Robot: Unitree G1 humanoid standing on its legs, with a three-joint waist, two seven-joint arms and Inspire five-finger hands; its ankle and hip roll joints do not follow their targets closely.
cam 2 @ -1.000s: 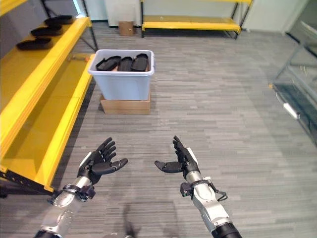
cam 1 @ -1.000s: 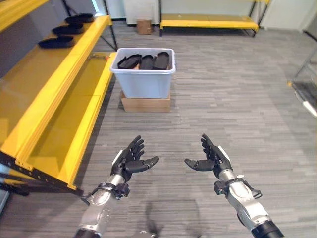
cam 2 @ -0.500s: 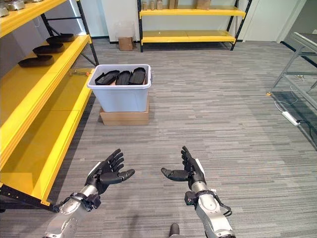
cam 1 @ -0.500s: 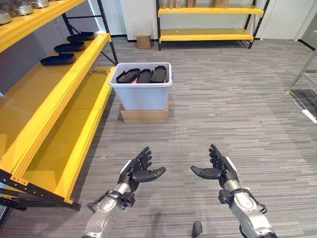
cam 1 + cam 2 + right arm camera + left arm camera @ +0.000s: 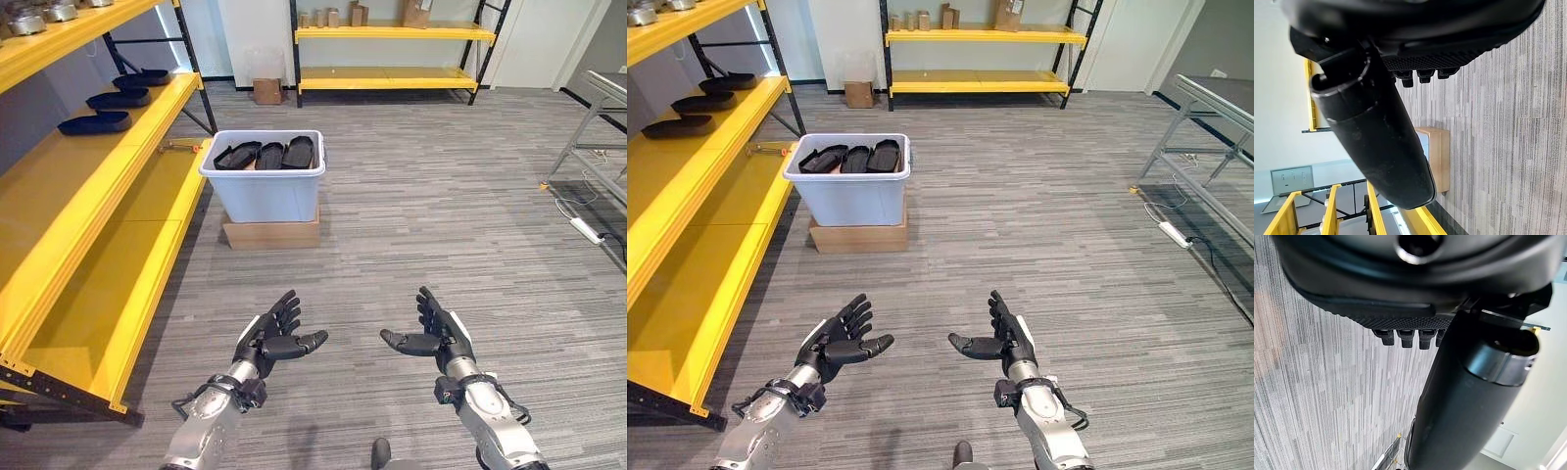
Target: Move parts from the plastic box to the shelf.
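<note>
Plastic box (image 5: 263, 182) w/ 3 black parts (image 5: 270, 155) ahead | L hand (image 5: 271, 333), R hand (image 5: 431, 334) both spread, empty, palms inward

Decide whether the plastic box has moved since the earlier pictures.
No. The plastic box still sits on its cardboard base beside the yellow shelf; the camera shifted, not it.

Camera view tilted up since a second ago, more of far room in frame. Left hand (image 5: 271, 339) and right hand (image 5: 432, 338) slightly lower in frame, palms inward, fingers spread.
</note>
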